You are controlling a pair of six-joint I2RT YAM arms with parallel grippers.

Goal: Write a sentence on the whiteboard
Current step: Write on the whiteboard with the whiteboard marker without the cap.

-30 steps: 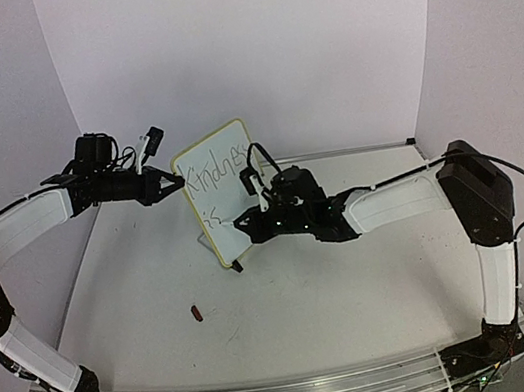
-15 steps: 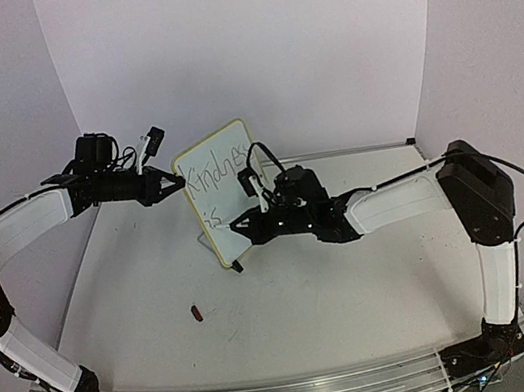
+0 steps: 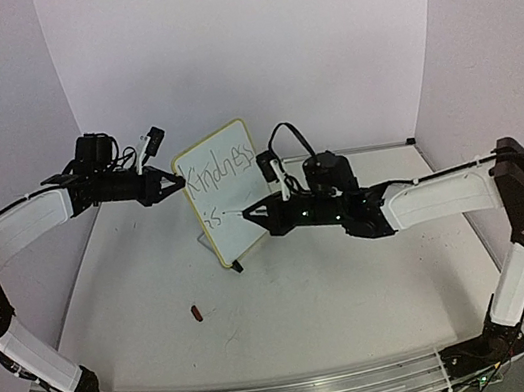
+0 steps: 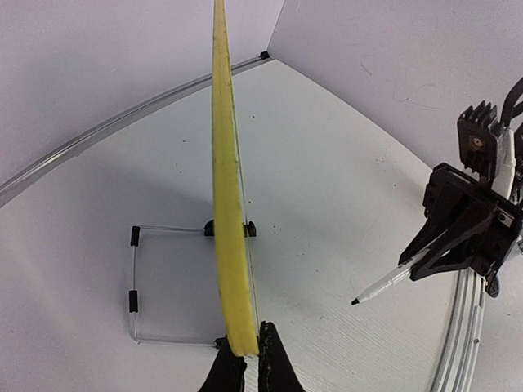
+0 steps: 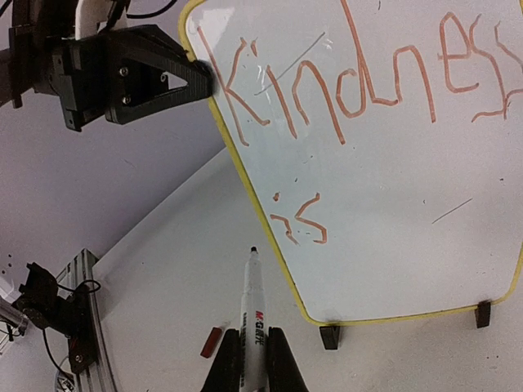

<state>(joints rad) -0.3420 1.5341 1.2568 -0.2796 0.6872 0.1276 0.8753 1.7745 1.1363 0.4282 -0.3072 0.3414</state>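
The whiteboard (image 3: 227, 197) stands upright on its black feet (image 5: 329, 336), its pale yellow frame seen edge-on in the left wrist view (image 4: 226, 204). The sentence reads "Kindness" (image 5: 359, 90) on top and "is" (image 5: 300, 224) below it, in thin reddish strokes. My left gripper (image 3: 176, 183) is shut on the board's left edge (image 4: 243, 353). My right gripper (image 3: 267, 212) is shut on a white marker (image 5: 254, 314). The marker's tip (image 4: 356, 301) hangs in the air a short way in front of the board, near "is", not touching it.
A small red marker cap (image 3: 196, 313) lies on the table in front of the board (image 5: 212, 341). A wire stand (image 4: 135, 286) props the board from behind. The back wall and the table's raised rim (image 4: 122, 122) are close behind it.
The right arm has drawn back to the right and stretched out, taking the marker a little away from the board's face. The left arm and the board have not moved.
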